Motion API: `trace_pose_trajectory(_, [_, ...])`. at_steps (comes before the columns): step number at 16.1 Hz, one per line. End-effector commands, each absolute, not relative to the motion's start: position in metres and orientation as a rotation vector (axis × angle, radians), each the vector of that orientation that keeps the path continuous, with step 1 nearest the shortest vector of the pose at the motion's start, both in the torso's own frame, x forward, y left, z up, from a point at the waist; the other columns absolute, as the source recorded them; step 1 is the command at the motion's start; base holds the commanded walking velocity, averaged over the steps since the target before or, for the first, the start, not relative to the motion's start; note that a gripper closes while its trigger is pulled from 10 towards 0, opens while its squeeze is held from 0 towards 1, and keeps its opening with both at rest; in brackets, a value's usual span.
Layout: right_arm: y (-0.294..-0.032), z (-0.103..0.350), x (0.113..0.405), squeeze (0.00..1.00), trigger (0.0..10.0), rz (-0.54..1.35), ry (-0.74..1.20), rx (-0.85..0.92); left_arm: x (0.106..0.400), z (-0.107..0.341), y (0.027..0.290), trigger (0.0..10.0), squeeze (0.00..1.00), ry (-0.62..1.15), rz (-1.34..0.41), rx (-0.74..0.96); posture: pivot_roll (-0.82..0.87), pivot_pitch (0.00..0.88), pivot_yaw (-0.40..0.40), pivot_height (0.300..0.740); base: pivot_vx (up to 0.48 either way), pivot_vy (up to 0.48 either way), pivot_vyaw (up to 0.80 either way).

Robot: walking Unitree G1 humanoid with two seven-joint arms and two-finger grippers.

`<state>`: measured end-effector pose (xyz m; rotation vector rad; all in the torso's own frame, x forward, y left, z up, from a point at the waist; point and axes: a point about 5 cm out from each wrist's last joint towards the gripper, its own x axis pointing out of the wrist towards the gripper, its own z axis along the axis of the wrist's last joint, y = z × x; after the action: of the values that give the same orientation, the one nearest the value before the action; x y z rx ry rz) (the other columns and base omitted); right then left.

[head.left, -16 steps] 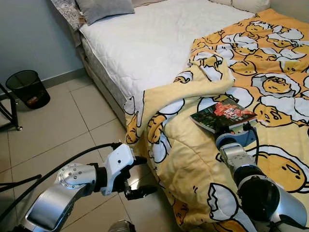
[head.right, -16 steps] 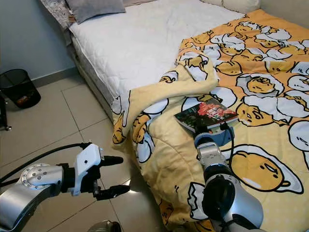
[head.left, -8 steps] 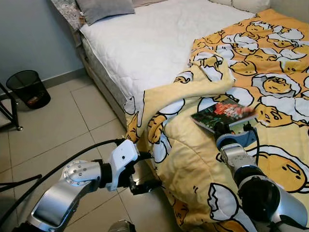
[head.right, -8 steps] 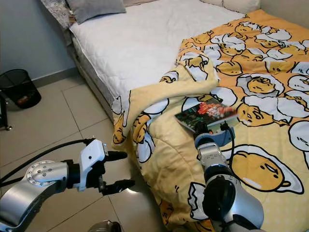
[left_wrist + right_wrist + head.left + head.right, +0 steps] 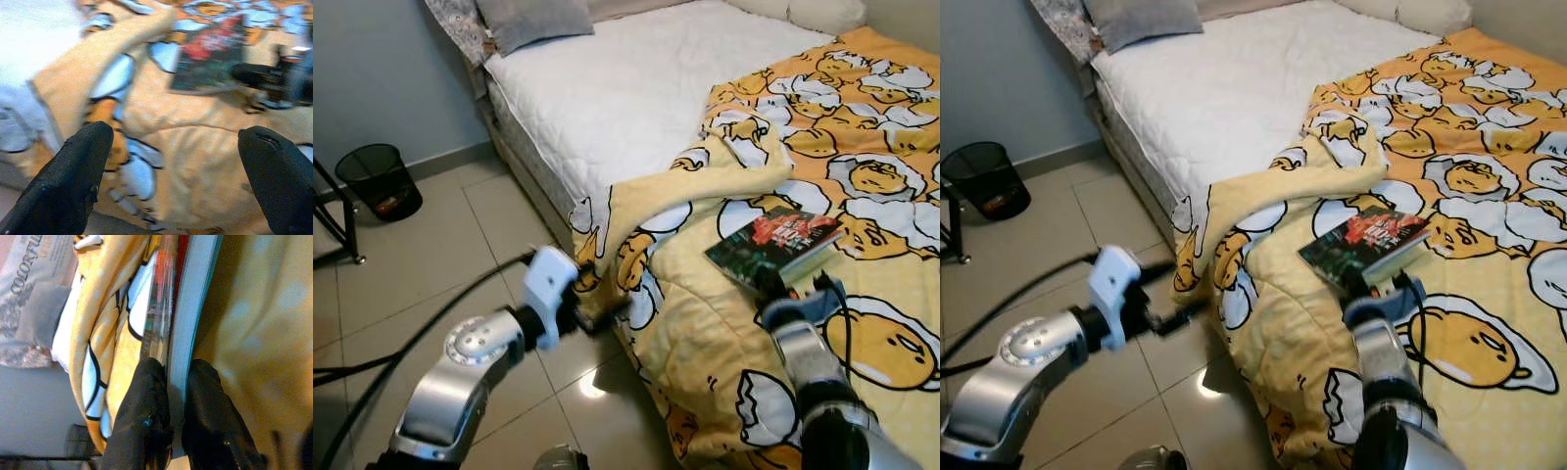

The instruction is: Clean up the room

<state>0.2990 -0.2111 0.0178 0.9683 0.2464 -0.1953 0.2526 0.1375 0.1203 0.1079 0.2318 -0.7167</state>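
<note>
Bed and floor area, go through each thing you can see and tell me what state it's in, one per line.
Book: lying on the blanket, near edge pinched by the right claw.
Blanket: rumpled, edge folded back, corner hanging off the bed.
Mattress: left half uncovered.
Left claw: open, beside the hanging blanket corner.
Bin: upright on the floor.
Pillow: lying at the bed's head.

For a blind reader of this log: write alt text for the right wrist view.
The right gripper has its two black fingers shut on the edge of a book, seen edge-on. Behind it lie the folds of a yellow blanket with a cartoon egg print, and a black wire bin stands in the dim background.
</note>
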Motion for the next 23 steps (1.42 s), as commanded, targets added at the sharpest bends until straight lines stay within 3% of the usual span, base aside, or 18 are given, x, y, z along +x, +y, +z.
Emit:
trace_pose_trajectory(1, [-0.215, 0.033, 0.305, 0.00, 0.0, -0.159, 0.179, 0.895, 0.256, 0.121, 0.142, 10.0, 0.24, 0.218, -0.652, 0.133, -0.02, 0.000, 0.034, 0.740, 0.000, 0.000, 0.00])
trace_pose_trajectory(4, [-0.213, 0.063, 0.297, 0.00, 0.0, -0.107, 0.017, 0.703, 0.261, 0.123, 0.147, 10.0, 0.23, 0.187, -0.520, 0.163, -0.04, 0.000, 0.042, 0.740, 0.000, 0.000, 0.00])
trace_pose_trajectory(8, [-0.206, 0.087, 0.286, 0.00, 0.0, -0.086, -0.036, 0.608, 0.262, 0.127, 0.152, 10.0, 0.23, 0.159, -0.447, 0.191, -0.04, 0.000, 0.036, 0.740, 0.000, 0.000, 0.00])
trace_pose_trajectory(9, [-0.199, 0.097, 0.280, 0.00, 10.0, -0.110, -0.048, 0.468, 0.262, 0.125, 0.155, 10.0, 0.21, 0.193, -0.425, 0.196, -0.04, 0.000, 0.035, 0.740, 0.000, 0.000, 0.00])
trace_pose_trajectory(10, [-0.197, 0.099, 0.280, 0.00, 10.0, -0.122, -0.053, 0.461, 0.261, 0.123, 0.155, 10.0, 0.16, 0.204, -0.425, 0.205, -0.04, 0.000, 0.034, 0.740, 0.000, 0.000, 0.00])
trace_pose_trajectory(13, [-0.190, 0.101, 0.281, 0.00, 10.0, -0.105, -0.025, 0.388, 0.261, 0.123, 0.157, 10.0, 0.14, 0.187, -0.400, 0.231, -0.03, 0.000, 0.031, 0.740, 0.000, 0.000, 0.00])
trace_pose_trajectory(17, [-0.187, 0.095, 0.277, 0.00, 10.0, -0.211, 0.015, 0.301, 0.262, 0.124, 0.159, 10.0, 0.14, 0.148, -0.373, 0.203, -0.03, 0.000, 0.045, 0.740, 0.000, 0.000, -0.79])
trace_pose_trajectory(23, [-0.174, 0.097, 0.282, 0.00, 10.0, -0.209, 0.027, 0.310, 0.261, 0.120, 0.170, 10.0, 0.14, 0.205, -0.294, 0.104, 0.00, 0.000, 0.017, 0.740, 0.000, 0.000, -0.80])
